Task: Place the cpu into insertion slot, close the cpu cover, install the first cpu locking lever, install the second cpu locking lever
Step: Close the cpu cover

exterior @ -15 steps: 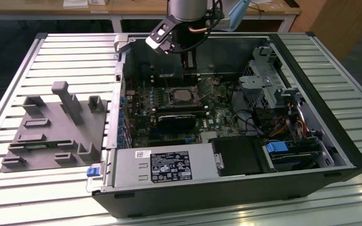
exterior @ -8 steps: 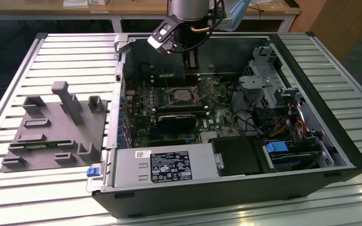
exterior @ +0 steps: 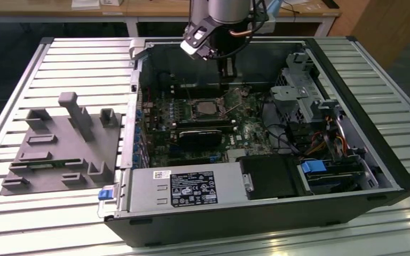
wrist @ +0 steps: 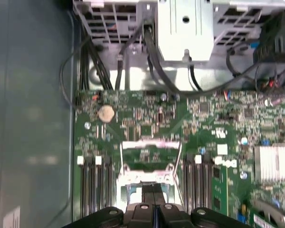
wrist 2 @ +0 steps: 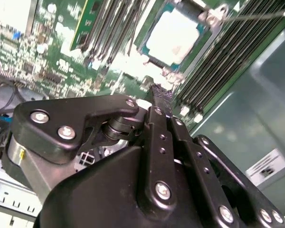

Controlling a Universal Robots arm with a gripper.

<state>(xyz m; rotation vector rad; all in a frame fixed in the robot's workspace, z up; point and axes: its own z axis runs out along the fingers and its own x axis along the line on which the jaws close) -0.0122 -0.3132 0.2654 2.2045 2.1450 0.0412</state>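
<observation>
My claw (wrist 2: 162,93) is pinched together on nothing, tips hanging just over the motherboard (wrist: 133,118), right next to the insertion slot (wrist 2: 151,51). The cpu (wrist 2: 176,35) sits in that slot, silver top up. The cpu cover (wrist: 150,141) looks flipped open, with board showing through its cut-out.

In the exterior view the picture's upper edge cuts off the arm (exterior: 226,10). In the first wrist view the fingers (wrist: 147,194) hide most of the insertion slot (wrist: 132,190) from you. In the second wrist view the cpu (wrist 2: 173,38) is a washed-out blur, and the slot around it runs off the picture's edge.
</observation>
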